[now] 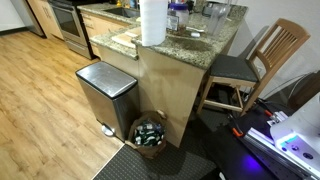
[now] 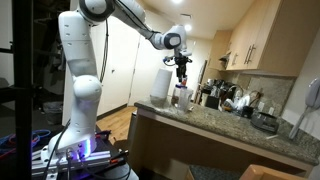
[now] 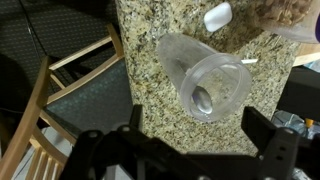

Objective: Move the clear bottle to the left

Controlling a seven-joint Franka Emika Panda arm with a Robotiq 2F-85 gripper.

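Chair sitting off counter edge; clear bottle standing upright nr that edge, just beside paper-towel roll. Gripper hovering above it, jaws spread wide, holding nothing. Prob needing: centring over mouth, descending low, squeezing gently, avoiding roll.

Below my end effector, wrist view: chair at 9 to 11 o'clock; white object blocks 12 o'clock.
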